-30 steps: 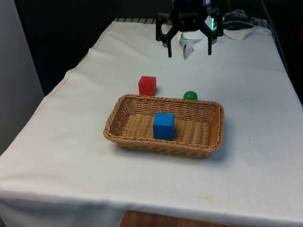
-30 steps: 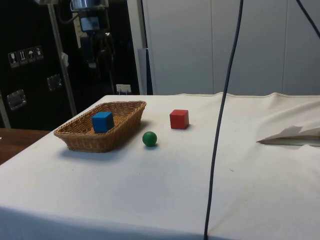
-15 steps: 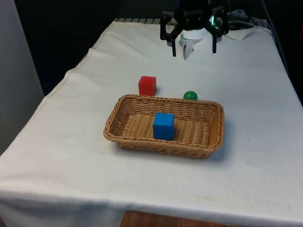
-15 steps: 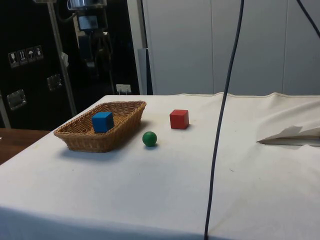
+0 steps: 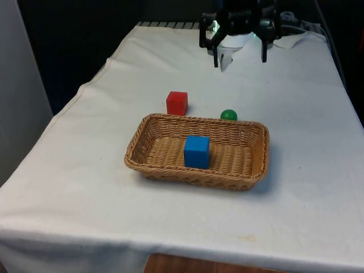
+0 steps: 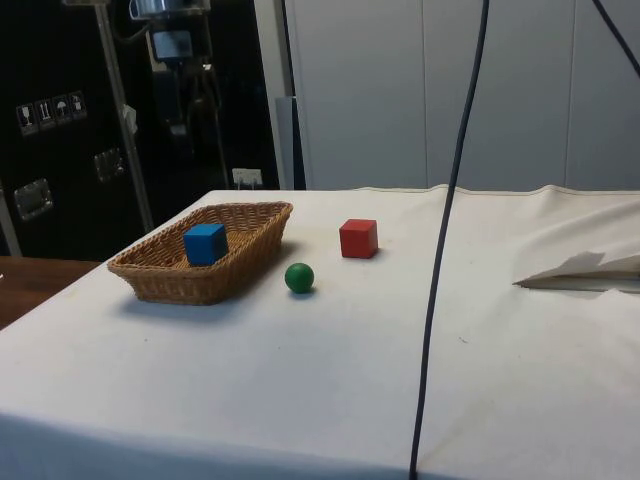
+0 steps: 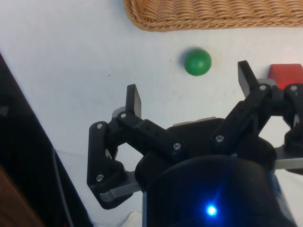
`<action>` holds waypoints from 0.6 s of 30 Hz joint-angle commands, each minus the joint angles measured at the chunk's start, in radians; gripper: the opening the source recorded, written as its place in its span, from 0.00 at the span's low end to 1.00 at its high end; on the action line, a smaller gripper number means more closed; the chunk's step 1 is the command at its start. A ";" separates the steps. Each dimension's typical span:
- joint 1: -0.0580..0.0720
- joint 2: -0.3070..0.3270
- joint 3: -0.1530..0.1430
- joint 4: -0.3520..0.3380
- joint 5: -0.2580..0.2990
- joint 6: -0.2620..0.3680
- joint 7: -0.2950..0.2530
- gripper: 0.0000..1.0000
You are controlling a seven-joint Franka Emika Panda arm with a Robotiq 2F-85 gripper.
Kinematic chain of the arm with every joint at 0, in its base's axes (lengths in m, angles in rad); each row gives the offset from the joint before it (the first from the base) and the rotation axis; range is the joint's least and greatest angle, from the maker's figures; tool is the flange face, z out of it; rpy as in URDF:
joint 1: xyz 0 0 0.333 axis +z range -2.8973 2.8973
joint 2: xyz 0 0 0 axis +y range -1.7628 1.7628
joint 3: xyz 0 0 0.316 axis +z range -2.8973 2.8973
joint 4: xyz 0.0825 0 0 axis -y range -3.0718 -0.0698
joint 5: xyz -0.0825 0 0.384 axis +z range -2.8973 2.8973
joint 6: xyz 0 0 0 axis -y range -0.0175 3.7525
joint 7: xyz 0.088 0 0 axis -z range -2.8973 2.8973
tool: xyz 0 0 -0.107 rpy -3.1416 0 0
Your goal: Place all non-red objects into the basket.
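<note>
Hanging high in the front view's upper right, the gripper (image 5: 239,42) has its fingers spread wide and holds nothing. The risk is a descent onto the round green ball (image 5: 228,115), which could roll away or toward the red cube (image 5: 177,103). The ball sits just behind the basket (image 5: 136,145); the blue cube (image 5: 197,151) rests inside.

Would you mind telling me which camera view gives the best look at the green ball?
The side view: the green ball sits whole on the cloth, apart from the basket and red cube. The front view has the ball partly hidden behind the basket's far rim. The wrist view shows it whole from above, ahead of the open gripper.
</note>
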 commanded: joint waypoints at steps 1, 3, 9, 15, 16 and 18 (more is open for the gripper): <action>0.003 -0.024 -0.001 -0.020 -0.006 -0.005 0.000 1.00; 0.005 -0.049 -0.002 -0.036 -0.009 -0.015 0.000 1.00; 0.007 -0.101 -0.001 -0.075 -0.013 -0.032 0.003 1.00; 0.004 -0.148 0.002 -0.115 -0.010 -0.041 0.000 1.00; 0.006 -0.167 0.001 -0.134 -0.017 -0.040 0.006 1.00; 0.005 -0.190 0.001 -0.158 -0.018 -0.038 0.007 1.00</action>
